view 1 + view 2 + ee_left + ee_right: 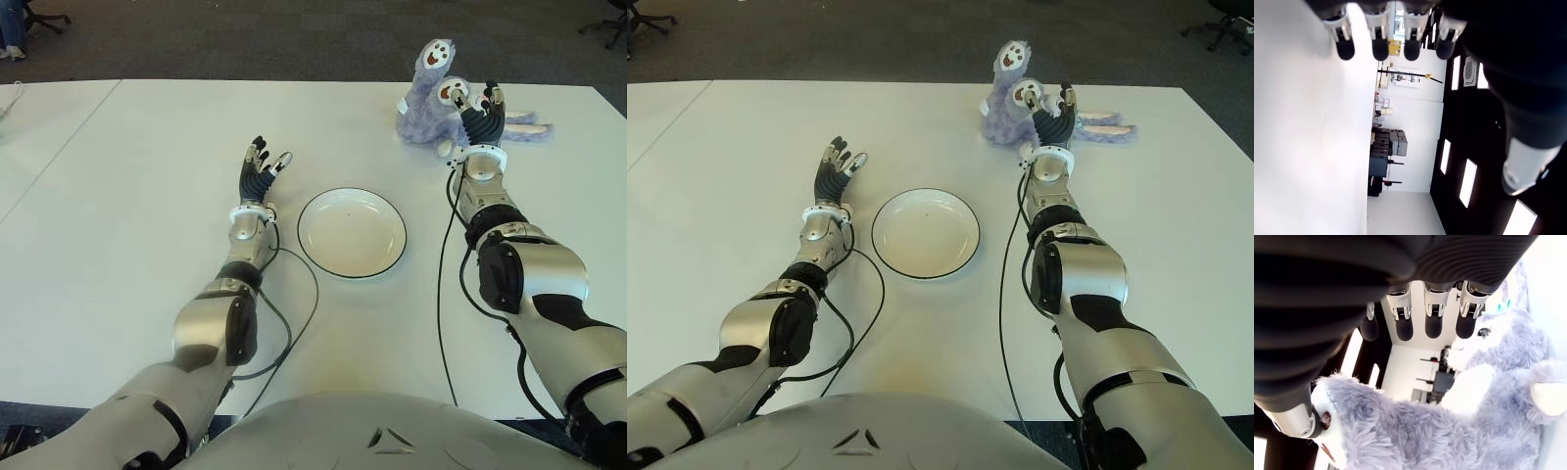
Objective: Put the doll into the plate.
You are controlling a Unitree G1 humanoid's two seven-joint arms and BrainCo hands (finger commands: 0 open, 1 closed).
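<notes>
Right hand (480, 116) is up at the purple doll (431, 98) on the table's (118, 215) far side, fingers extended and nothing gripped; its wrist view shows fur filling the space under the straight fingertips (1433, 328). Left hand (261, 171) sits left of the plate (352, 232), fingers loose and empty.

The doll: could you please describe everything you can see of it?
The doll is a fluffy lilac-grey plush with two white paw-print soles and pale limbs, one stretched out on the white table. It sits at the far right, beyond the empty plate, not in it. The right hand is at it, fingers open above the fur, not yet closed.
</notes>
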